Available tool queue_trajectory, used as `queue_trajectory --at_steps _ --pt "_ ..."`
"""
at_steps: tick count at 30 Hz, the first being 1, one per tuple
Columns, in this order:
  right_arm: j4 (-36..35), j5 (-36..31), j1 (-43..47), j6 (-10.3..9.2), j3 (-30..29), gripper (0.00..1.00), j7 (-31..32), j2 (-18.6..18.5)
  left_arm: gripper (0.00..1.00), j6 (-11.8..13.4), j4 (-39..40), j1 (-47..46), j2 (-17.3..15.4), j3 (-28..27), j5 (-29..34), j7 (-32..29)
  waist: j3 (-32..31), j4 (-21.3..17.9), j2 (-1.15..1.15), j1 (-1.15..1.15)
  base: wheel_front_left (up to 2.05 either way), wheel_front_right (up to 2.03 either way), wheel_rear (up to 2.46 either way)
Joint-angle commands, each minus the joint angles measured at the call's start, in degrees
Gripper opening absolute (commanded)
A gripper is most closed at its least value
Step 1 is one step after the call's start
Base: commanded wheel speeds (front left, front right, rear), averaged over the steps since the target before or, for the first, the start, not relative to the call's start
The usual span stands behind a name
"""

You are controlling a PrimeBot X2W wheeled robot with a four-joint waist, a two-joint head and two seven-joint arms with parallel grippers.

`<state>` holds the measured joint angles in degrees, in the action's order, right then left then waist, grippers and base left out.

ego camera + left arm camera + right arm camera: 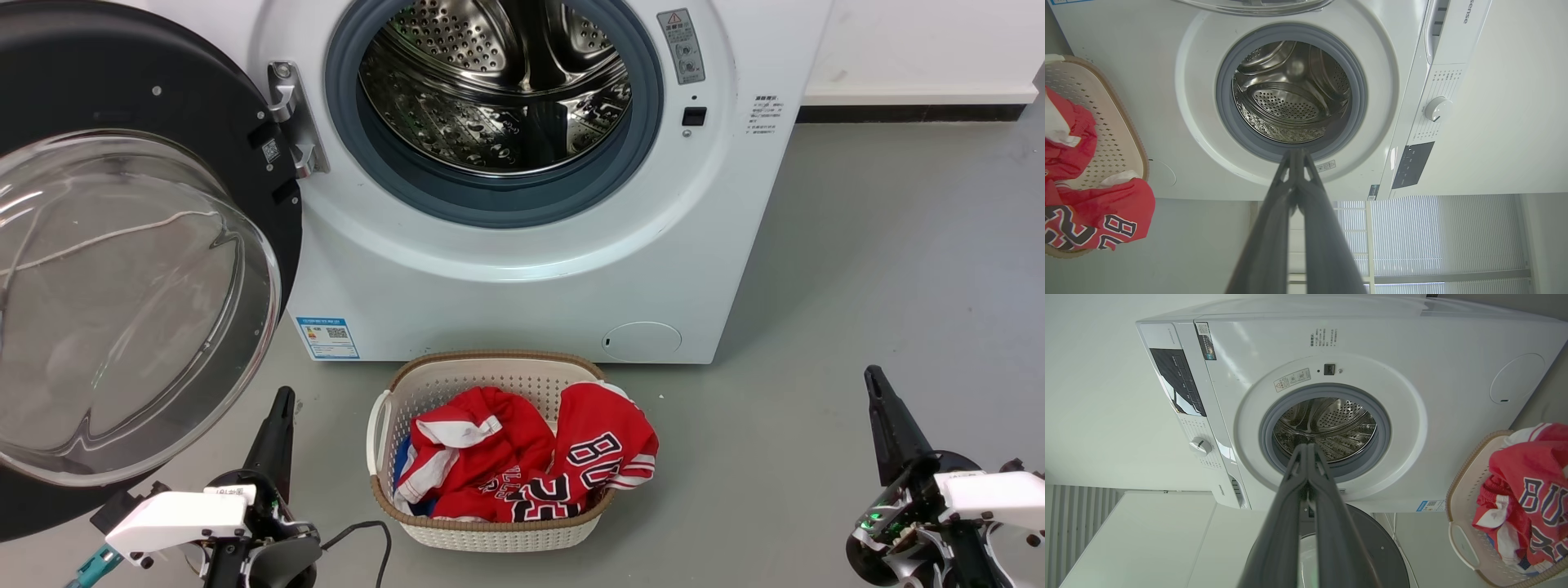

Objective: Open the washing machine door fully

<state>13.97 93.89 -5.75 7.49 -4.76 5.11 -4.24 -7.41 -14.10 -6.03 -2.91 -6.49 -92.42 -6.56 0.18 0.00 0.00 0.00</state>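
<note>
The white washing machine stands ahead with its steel drum exposed. Its round black door with the clear glass bowl is swung wide to the left on its metal hinge. My left gripper sits low at the lower left, just right of the door's lower edge, fingers together and holding nothing. My right gripper is at the lower right, well clear of the machine, also shut and empty. Both wrist views look at the drum opening past closed fingertips.
A beige laundry basket with red jerseys sits on the grey floor directly before the machine, between my arms. A small round flap and a blue label mark the machine's lower front. Open floor lies to the right.
</note>
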Motion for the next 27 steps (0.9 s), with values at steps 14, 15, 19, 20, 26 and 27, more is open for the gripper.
queue_trajectory --at_steps 14,15,19,20,26,27 --pt "0.1 -0.4 -0.7 0.00 -0.4 0.00 0.4 0.4 0.00 -0.2 0.0 -0.5 0.1 -0.2 0.0 -0.1 0.0 0.0 0.00 0.00 0.00 0.00 0.00" --pt "0.1 -0.4 -0.7 0.00 -0.4 0.00 0.5 0.4 0.00 -0.2 0.0 -0.5 0.1 -0.2 0.0 -0.1 0.0 0.0 0.00 0.00 0.00 0.00 0.00" --pt "0.1 -0.5 -0.7 0.00 -0.5 0.00 0.5 0.4 0.00 -0.2 0.0 -0.5 0.1 -0.2 0.0 -0.1 0.0 0.0 0.00 0.00 0.00 0.00 0.00" --pt "0.1 -0.5 -0.7 0.00 -0.5 0.00 0.4 0.4 0.00 -0.2 0.0 -0.5 0.1 -0.2 0.0 -0.1 0.0 0.0 0.00 0.00 0.00 0.00 0.00" --pt "0.1 -0.6 -0.7 0.00 -0.6 0.00 0.6 0.5 0.00 -0.2 0.0 -0.5 0.1 -0.2 0.0 -0.1 0.0 0.0 0.00 0.00 0.00 0.00 0.00" --pt "0.1 -0.6 -0.7 0.00 -0.6 0.00 0.6 0.5 0.00 -0.2 0.0 -0.5 0.1 -0.2 0.0 -0.1 0.0 0.0 0.00 0.00 0.00 0.00 0.00"
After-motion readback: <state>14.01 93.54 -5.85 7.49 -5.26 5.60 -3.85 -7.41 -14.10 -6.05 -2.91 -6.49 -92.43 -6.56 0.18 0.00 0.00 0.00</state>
